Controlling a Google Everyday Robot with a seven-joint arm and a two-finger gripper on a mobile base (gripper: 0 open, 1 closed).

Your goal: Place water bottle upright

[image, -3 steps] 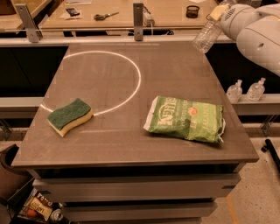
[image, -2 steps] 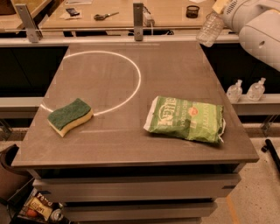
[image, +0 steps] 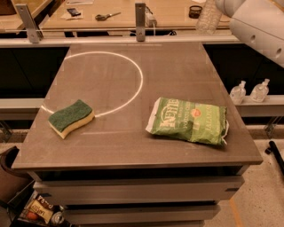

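Water bottle [image: 208, 17] is up in the far right corner of the view, off the table [image: 177, 66], hanging just past its back right corner w/ the wooden bench [image: 168, 13] behind it. Its top end runs out of frame, so I can't tell which end the cap is on. The body looks close to vertical, maybe a slight lean.

Gripper [image: 220, 4] is right at the top edge beside the bottle, mostly cut off. It's closed, but I can't tell what the hold looks like. The bottle is in the air next to it, so I judge it's being carried. The white arm [image: 257, 26] comes in from the right.

Step in hand, as I read it, is bringing the bottle over the table and setting it down standing.
- Aim for bare tabletop btwn the back edge and the green chip bag [image: 188, 120], well apart from the bag and the sponge [image: 71, 117].
- Get the bottle's axis vertical before descending.
- Lower slowly until the base sits flat, then release.
- Thin crinkly plastic prob. flexes and tips easily, so let go gently and lift straight up, no sideways drag.
- Stay away from the table's right edge; the pump bottles [image: 238, 92] sit on a ledge below it.
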